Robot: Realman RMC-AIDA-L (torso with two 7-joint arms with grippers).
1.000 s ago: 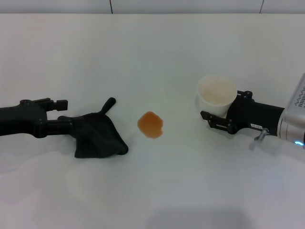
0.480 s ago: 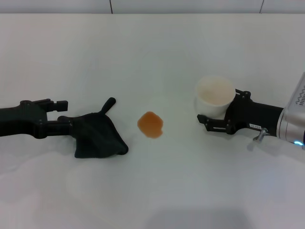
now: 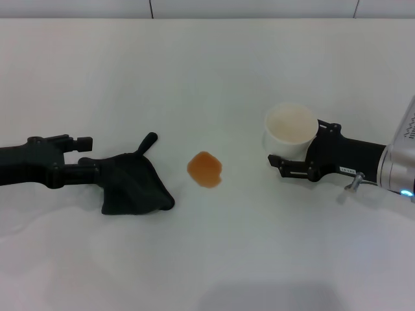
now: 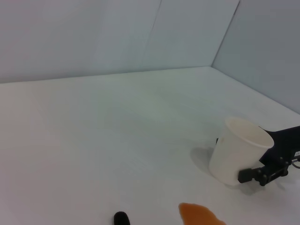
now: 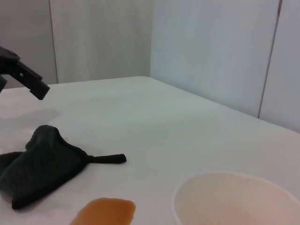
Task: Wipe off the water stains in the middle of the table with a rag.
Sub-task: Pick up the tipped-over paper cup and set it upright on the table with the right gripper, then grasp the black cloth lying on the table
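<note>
Small roundish translucent orange-amber liquid blotch [image 3: 205, 169] lies mid-counter on the plain white smooth counter [image 3: 207, 78], unwiped. Just toward the left edge lies the crumpled black cloth rag [image 3: 133, 186], its near fold close to the open left end effector [image 3: 87, 170]. The right end effector [image 3: 292, 162] is open beside the white paper cup [image 3: 290, 130] toward the right edge. Risk: a loose pinch lets the rag slip mid-sweep, smearing liquid; a jolted cup may topple.
</note>
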